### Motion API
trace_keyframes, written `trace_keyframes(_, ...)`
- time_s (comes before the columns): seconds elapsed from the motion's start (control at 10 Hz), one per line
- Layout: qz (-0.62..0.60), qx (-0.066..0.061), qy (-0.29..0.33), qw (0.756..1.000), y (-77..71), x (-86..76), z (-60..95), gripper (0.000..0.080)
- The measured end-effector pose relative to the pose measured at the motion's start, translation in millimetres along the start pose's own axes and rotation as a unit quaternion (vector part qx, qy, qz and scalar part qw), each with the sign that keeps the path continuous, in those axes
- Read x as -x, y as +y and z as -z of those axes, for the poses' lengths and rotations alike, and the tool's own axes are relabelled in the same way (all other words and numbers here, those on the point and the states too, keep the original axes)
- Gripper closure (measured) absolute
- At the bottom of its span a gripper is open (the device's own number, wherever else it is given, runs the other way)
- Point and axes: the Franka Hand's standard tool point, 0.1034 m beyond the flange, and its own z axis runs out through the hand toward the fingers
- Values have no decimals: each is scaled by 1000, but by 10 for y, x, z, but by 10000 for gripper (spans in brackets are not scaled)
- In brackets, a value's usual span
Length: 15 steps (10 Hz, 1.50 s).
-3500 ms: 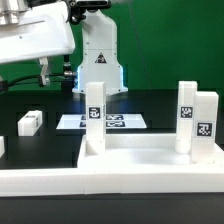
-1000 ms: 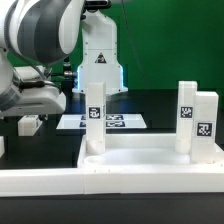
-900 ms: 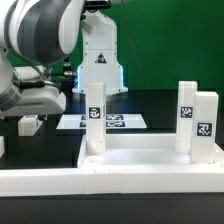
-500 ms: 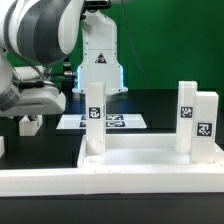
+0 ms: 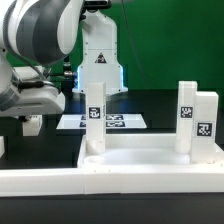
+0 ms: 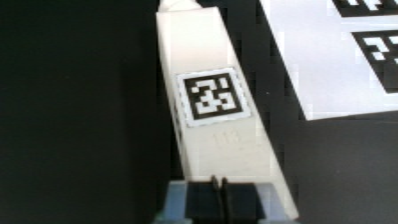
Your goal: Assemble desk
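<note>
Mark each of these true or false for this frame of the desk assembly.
1. Three short square white legs stand upright in the wide white rimmed panel. True.
2. The gripper is shut on nothing, near a loose white leg lying on the black table. True.
3. That leg carries no tag. False: a black-and-white tag shows on it.
4. The marker board lies inside the panel. False: it lies on the table behind it.

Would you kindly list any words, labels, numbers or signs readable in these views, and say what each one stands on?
No readable words or numbers.
Square black-and-white tag patterns, no letters: on the lying leg, the upright legs and the marker board.
Small dark mark on the robot base: too blurred to read.
</note>
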Motion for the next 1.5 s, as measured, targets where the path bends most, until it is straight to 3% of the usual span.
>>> trace_keyframes(0.2,0,-2,-3,1000,-16,15,21,798)
trace_keyframes(0.3,1,-3,-3,1000,-56,26,103,677)
trace_keyframes(0.5,-3,-2,-3,1000,-94,11,94,403)
trace_keyframes(0.6,-8,-2,-5,1000,-122,2,75,403)
trace_keyframes(0.7,-10,-2,-9,1000,-148,-9,22,220)
trace_keyframes(0.8,-12,-1,-13,1000,-172,-28,-73,171)
trace_keyframes(1.1,-17,-7,-27,999,-116,-16,-248,151)
trace_keyframes(1.5,-18,-7,-25,999,-109,-20,-245,150)
